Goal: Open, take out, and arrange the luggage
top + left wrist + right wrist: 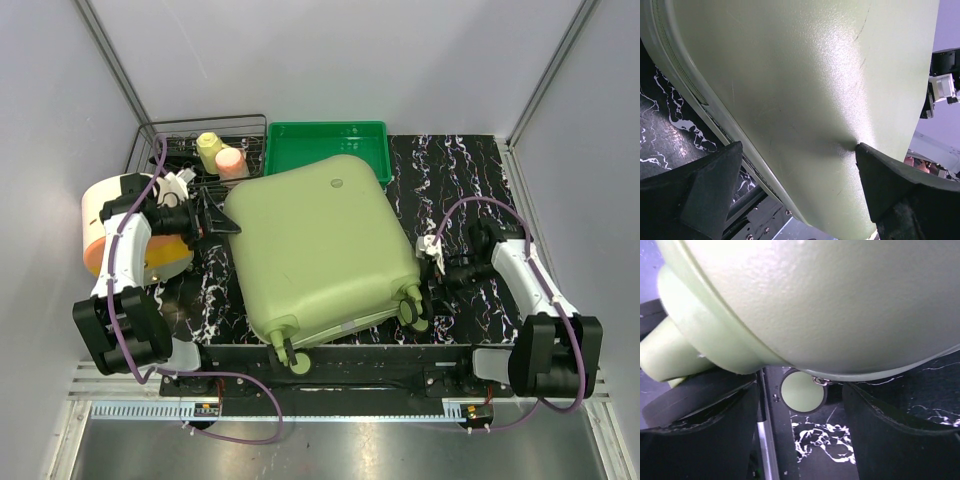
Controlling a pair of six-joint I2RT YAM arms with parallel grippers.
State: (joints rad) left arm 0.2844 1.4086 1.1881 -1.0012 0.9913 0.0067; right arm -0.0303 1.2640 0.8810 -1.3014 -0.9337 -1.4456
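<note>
Luggage (325, 250) closed and flat on the table (470, 170), shell up, in the middle between both arms. Runs its long axis from the near edge toward the far edge, skewed a little, with the wheels (410, 305) at the near end and the opposite end just beside the green tray (330, 140). At the far-left corner of the shell, the left end effector (215, 222), aimed rightward at it, fingers (700, 200) spread wide with the rounded edge and the zip rim (685, 75) between them. One tip seemingly against the pale shell face, the other low beside the rim, clamped on nothing. Just beside the near-right corner, the right end effector (437, 258), aimed leftward, its fingers also apart and empty, the curved shell close above them and one wheel ahead in the gap. Places the luggage to the right of the left end effector and to the left of the right one, both about equally close. Probably hinges on the zip rim along the side wall: asks for a fingertip on that seam, nearest the left arm, with the right arm well placed to steady the wheel end. Cannot tell the whereabouts of the zip pull from any view.
</note>
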